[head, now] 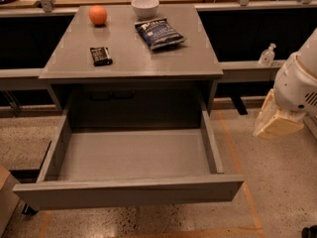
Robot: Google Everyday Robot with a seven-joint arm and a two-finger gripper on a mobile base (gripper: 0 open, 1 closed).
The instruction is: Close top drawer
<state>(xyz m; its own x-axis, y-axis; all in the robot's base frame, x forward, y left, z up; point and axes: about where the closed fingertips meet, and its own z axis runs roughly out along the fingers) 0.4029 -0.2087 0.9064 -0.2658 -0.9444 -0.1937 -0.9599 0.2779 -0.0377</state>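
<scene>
The top drawer (129,195) is a broad grey box with a plain flat front panel. It is pulled far out from under the grey tabletop (133,58), and its inside shows empty. My gripper (275,122) is a cream-coloured piece hanging from the white arm (299,83). It hangs to the right of the drawer, about level with its right side wall (212,143) and apart from it. It holds nothing that I can see.
On the tabletop lie an orange (97,15), a white bowl (145,6), a dark chip bag (159,32) and a small dark bar (101,56). A sanitiser bottle (266,56) stands on the ledge at right. A cardboard box (6,197) sits by the drawer's left front corner.
</scene>
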